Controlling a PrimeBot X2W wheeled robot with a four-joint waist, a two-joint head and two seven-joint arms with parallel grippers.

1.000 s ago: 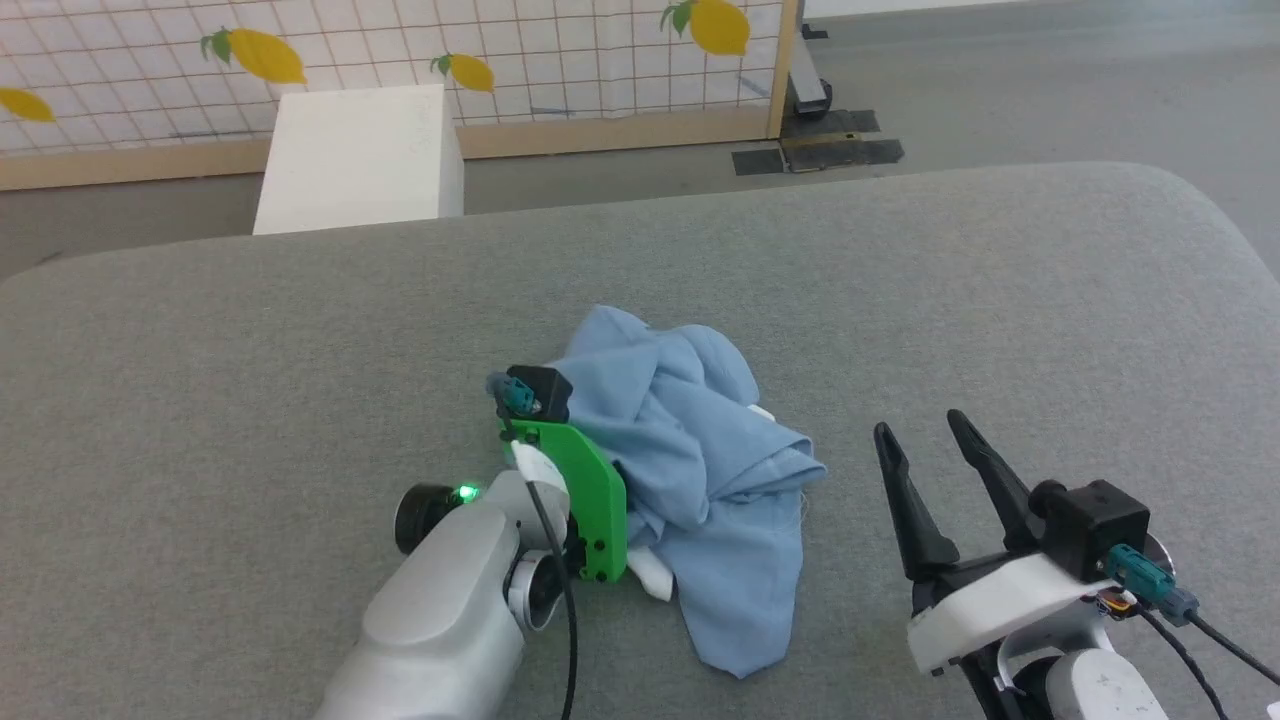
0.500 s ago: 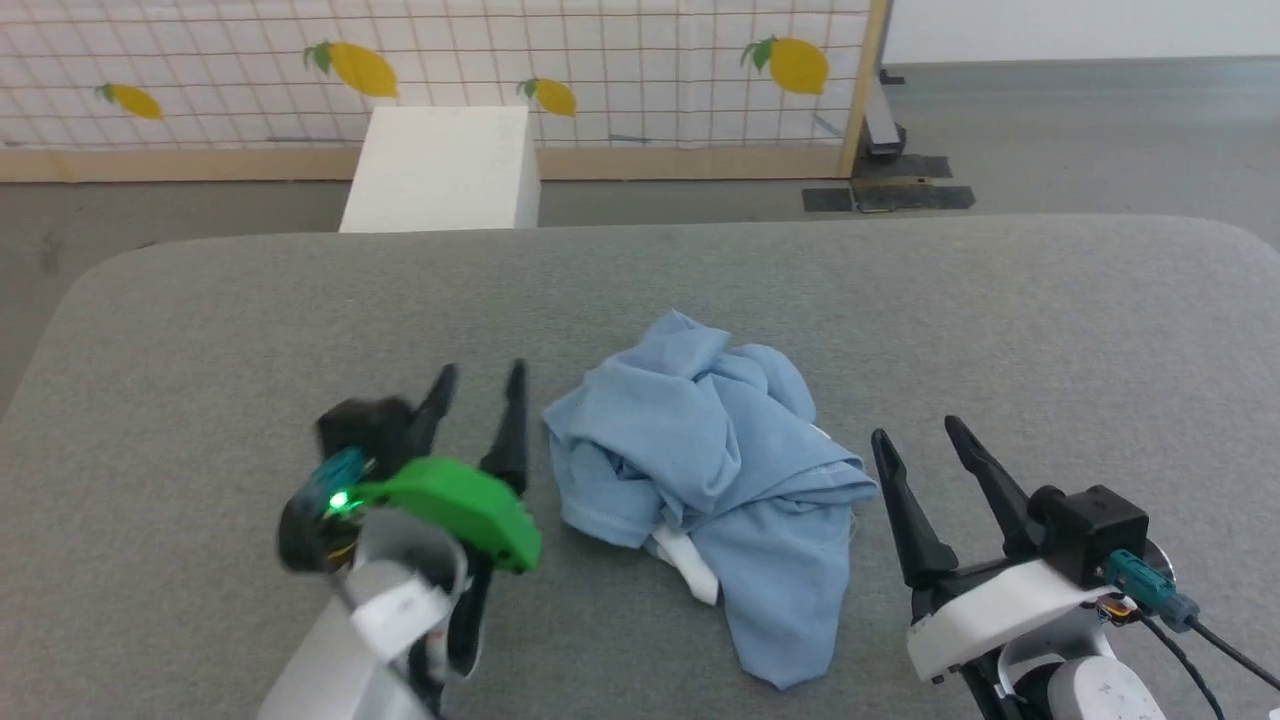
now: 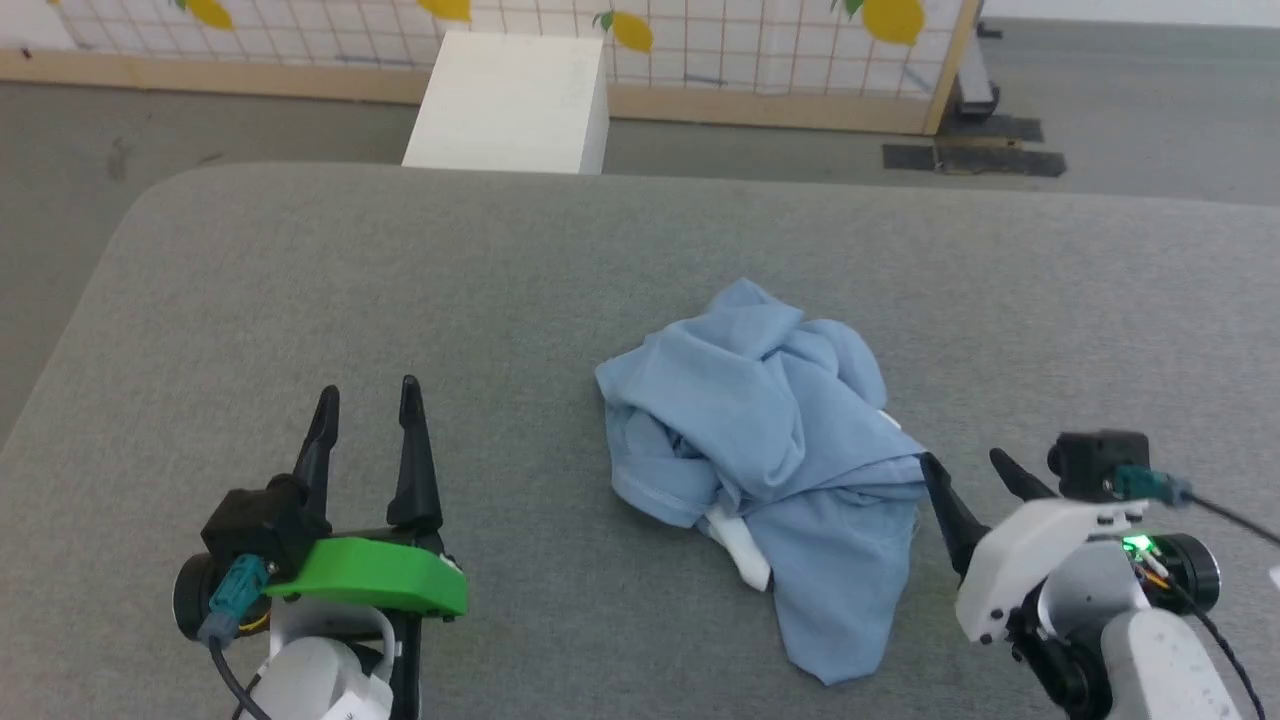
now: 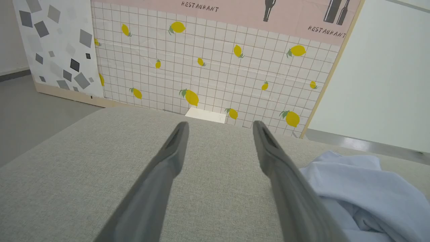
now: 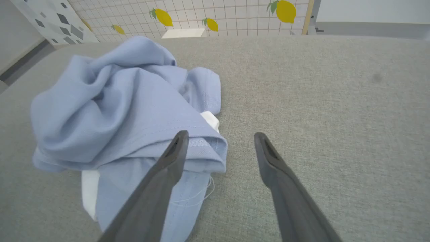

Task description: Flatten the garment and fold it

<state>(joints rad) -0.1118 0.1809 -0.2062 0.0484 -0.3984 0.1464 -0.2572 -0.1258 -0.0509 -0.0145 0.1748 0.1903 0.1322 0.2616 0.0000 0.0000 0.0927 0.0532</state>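
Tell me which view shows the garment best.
Head view: the whole crumpled garment lies in frame. Right wrist view shows it close but cropped at the bottom; left wrist view catches one corner at lower right.

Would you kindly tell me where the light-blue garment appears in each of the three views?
Head view: garment crumpled, right of centre.
Left wrist view: garment in the lower right corner.
Right wrist view: garment left of centre.
Shared landmark: the white box at the back.

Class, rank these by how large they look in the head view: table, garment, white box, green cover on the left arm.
1. table
2. garment
3. white box, though it stands farther off
4. green cover, nearest the camera
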